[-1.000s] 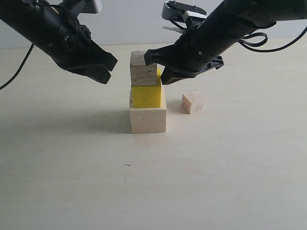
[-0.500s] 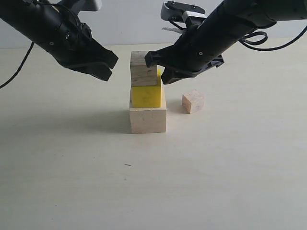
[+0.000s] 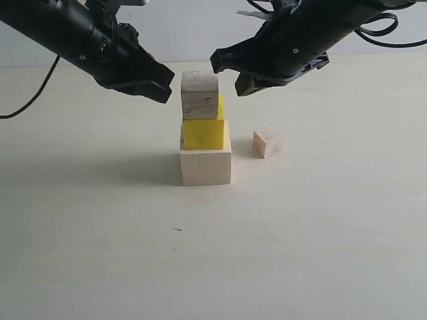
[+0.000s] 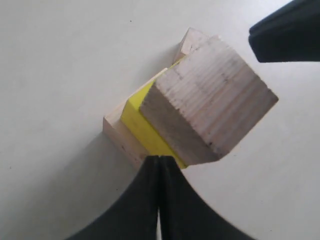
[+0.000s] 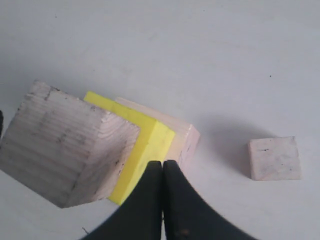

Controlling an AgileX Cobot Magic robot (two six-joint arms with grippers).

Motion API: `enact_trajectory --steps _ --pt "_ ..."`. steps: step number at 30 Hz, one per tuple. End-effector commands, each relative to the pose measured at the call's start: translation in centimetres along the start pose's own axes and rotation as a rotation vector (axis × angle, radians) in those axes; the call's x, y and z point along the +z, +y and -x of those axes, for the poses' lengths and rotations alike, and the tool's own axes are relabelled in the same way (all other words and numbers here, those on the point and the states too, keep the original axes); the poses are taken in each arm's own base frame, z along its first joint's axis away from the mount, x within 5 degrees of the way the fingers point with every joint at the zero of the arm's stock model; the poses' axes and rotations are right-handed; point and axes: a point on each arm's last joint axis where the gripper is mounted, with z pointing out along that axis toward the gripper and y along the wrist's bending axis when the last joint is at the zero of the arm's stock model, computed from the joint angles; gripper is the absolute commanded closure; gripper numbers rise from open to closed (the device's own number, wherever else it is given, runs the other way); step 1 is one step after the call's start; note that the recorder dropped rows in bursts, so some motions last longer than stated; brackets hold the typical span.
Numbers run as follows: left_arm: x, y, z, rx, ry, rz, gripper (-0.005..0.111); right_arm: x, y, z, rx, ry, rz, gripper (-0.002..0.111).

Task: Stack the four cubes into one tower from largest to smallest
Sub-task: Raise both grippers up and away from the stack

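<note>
**While three blocks stand stacked, the smallest lies aside**

Because the exterior camera looks from the side, it shows the stack's order. The pale block (image 3: 205,168) is at the bottom, the yellow block (image 3: 203,134) on it and the plywood block (image 3: 200,95) on top. The small tan block (image 3: 268,141) sits on the table (image 3: 100,233) just right of the stack. Only the wrist cameras show the left pincer (image 4: 159,167) and right pincer (image 5: 162,170) with fingers pressed together, holding nothing. Both arms slant down from the upper corners, their tips close on either side of the plywood block.
</note>
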Motion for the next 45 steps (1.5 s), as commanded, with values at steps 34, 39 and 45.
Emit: enact_trajectory --steps 34,39,45 --pt "1.52 0.15 0.15 0.017 -0.037 -0.059 0.107 -0.48 0.06 -0.19 -0.003 0.034 0.006 0.108" --pt "1.52 0.22 0.24 0.015 -0.047 -0.051 0.107 -0.49 0.1 -0.38 -0.001 0.055 0.01 0.108" --pt "1.52 0.26 0.29 0.015 -0.052 -0.047 0.107 -0.5 0.5 -0.42 0.012 0.06 0.054 0.108"
